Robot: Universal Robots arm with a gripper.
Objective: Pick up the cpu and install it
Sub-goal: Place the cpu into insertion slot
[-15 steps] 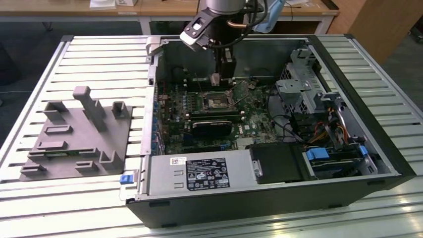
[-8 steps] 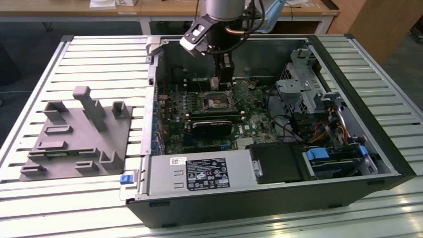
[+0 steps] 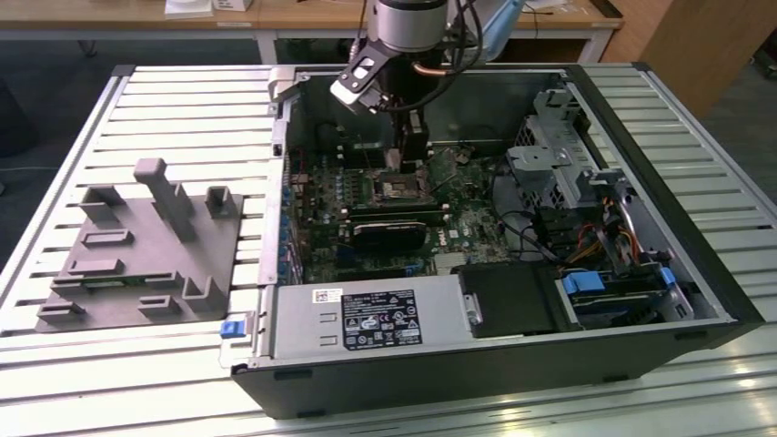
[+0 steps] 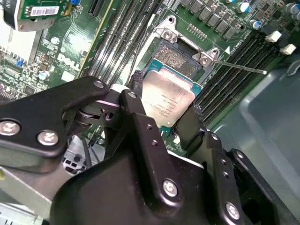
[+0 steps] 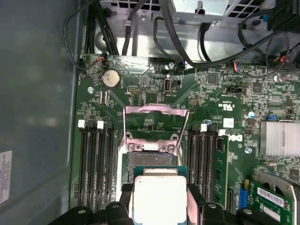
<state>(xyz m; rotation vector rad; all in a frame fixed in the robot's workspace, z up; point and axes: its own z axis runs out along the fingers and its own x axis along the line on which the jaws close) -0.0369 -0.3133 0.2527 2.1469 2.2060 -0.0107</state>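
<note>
Second wrist view: cpu [image 4: 166,101] near socket [image 4: 180,58]

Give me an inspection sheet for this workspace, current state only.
Surface: slatted metal table, open computer case lying on it.
Job's things: cpu held over the open socket; looks not seated.
Clutter: grey tray with upright blocks, beside the case on the exterior view's left.
Grippers: gripper shut on the cpu.
Cables: black bundles inside the case; none across the socket.
Surroundings: wooden desk behind the table.
</note>
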